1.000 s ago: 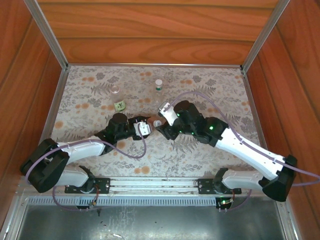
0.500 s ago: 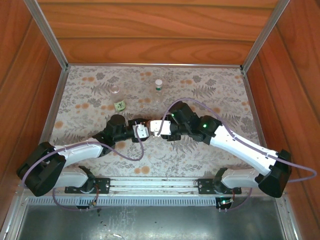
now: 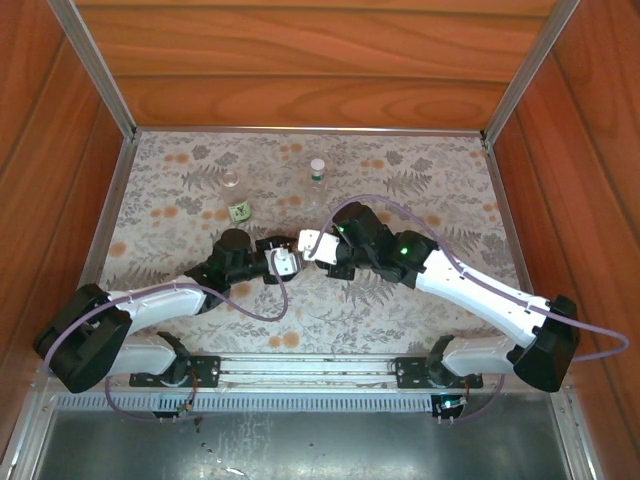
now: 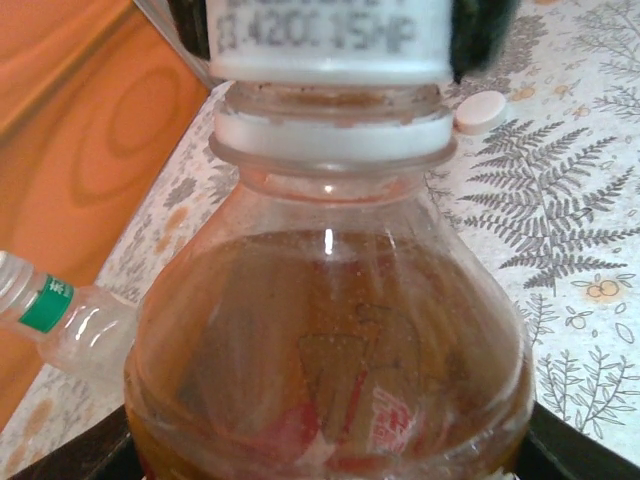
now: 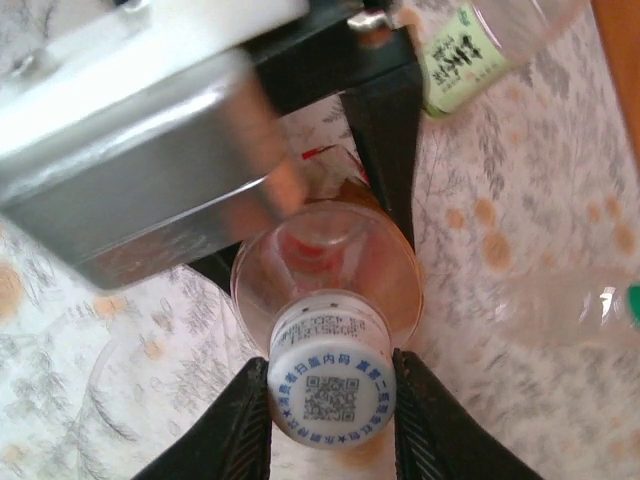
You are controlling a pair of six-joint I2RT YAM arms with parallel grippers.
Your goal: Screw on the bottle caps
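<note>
Amber-filled bottle [image 4: 330,330] — left pincer [image 4: 328,455] grips it, right pincer [image 5: 333,405] clamps its cap [image 5: 331,380].

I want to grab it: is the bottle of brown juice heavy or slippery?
Probably heavy for its size: the amber bottle looks almost full. Its smooth clear plastic may feel slippery and dent if squeezed. Round, so it would likely roll if laid down.

Clear glossy plastic bottle [image 4: 330,360]; smooth white plastic cap [image 5: 331,385]; matt printed mat [image 3: 440,180]; glossy varnished wood walls [image 3: 300,60]; brushed metal rails [image 3: 95,65].
</note>
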